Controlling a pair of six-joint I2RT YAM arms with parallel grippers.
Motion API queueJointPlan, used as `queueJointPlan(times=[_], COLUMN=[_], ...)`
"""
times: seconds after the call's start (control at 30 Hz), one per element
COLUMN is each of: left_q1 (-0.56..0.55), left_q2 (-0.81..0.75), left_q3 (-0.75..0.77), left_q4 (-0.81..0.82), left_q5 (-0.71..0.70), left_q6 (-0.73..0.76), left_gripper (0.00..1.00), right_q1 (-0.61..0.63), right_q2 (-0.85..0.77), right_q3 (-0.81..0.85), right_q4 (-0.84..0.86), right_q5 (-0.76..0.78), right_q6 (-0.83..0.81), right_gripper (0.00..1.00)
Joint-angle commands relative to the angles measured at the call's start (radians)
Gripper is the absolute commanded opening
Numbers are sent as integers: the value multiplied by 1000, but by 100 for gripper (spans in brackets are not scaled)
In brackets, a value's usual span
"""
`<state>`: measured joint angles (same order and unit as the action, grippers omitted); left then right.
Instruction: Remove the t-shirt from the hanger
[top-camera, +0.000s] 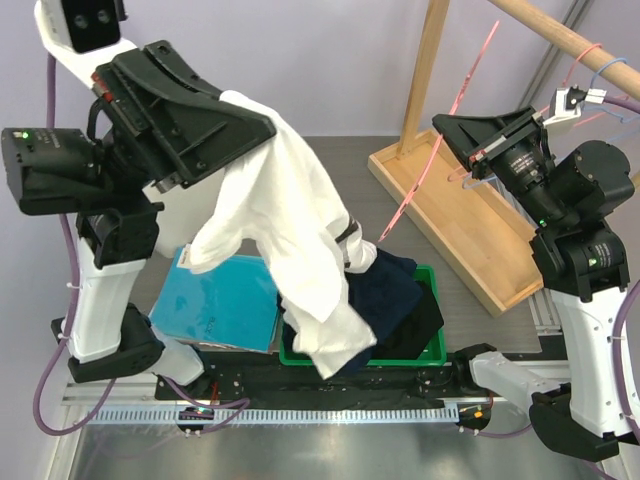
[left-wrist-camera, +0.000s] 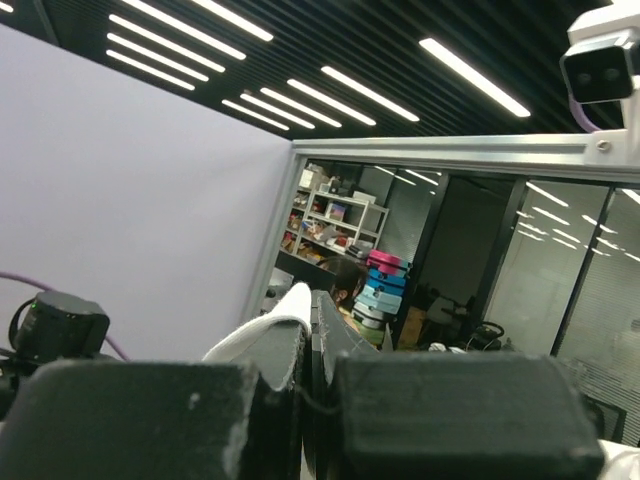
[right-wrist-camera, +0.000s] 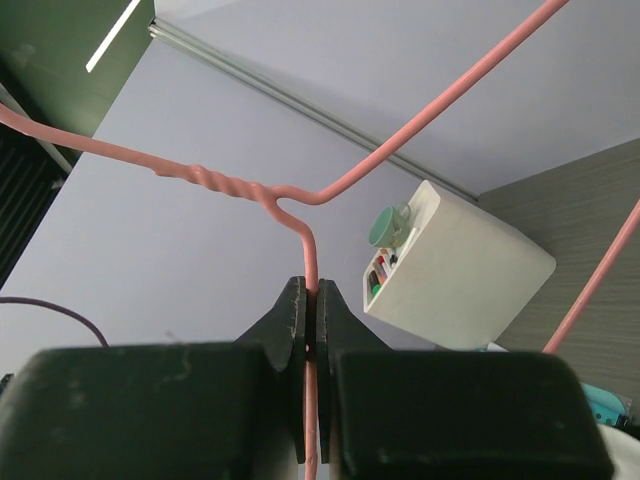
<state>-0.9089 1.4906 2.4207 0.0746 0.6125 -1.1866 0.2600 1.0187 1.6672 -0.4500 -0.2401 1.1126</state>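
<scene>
The right tool pinches the pink wire hanger as an anchor; the left tool, gripping the white t-shirt, holds it apart.

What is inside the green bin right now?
The green bin holds dark navy clothing. The white t-shirt, hanging from the left hand, drapes over the bin's left part, so whatever lies under it and the bin's floor cannot be seen.

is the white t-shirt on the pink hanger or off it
Off. The white t-shirt hangs from the left end effector, apart from the pink hanger, whose bare wire is pinched in the right end effector.
</scene>
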Motion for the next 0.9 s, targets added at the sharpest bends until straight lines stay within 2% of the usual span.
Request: queueJointPlan(times=[0.0,0.07,0.2,0.37,0.7,0.83,0.87], left_q1=[-4,-5,-4,1,25,39,41], left_q2=[-35,-39,-59,5,155,117,74], left_q3=[-35,-61,-176,-149,-38,-113,-183], left_q4=[86,88,-1,-154,-164,-177,-180], left_q5=[15,23,9,-36,-25,-26,-34], left_q6=[-21,-12,120,206,197,232,245], left_gripper=[0,0,0,0,0,0,0], right_q1=[4,2,4,4,4,5,4], right_q2=[-25,-29,-35,-42,-48,-51,-52], right_q3=[-9,-17,-15,-17,20,35,34], right_q4=[50,50,51,48,13,-3,-6], right_q5=[7,8,10,10,44,61,67], right_q6=[-7,-7,-7,-11,-39,-53,-59], right_gripper=[1,1,1,1,1,1,1])
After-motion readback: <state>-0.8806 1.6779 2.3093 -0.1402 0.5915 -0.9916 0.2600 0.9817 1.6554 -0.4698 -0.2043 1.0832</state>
